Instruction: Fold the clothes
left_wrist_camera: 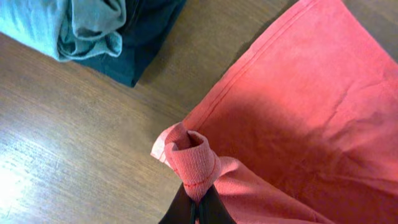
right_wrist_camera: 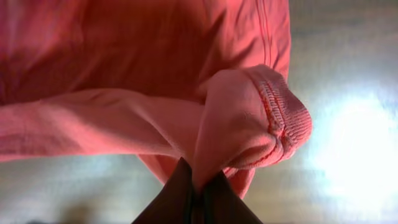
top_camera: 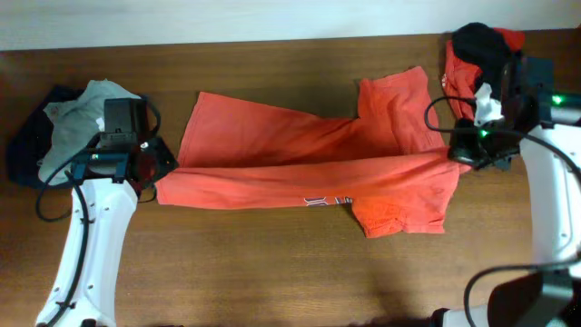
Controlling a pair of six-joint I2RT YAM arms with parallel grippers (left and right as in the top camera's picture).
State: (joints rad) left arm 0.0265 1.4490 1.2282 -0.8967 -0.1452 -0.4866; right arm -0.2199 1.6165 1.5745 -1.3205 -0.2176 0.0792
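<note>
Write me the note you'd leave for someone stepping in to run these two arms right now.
Left gripper: shut on one end of the orange-red T-shirt.
Right gripper: shut on a ribbed edge at the shirt's other end.
Where things are: the shirt is stretched across the table between the arms. The grey-green and navy garments are piled at the left, and the red and black garments are heaped at the right rear.
Done: a lengthwise fold looks started, with only a strip of the lettering showing.
Left: finish folding this shirt, then probably the right-hand heap.
</note>
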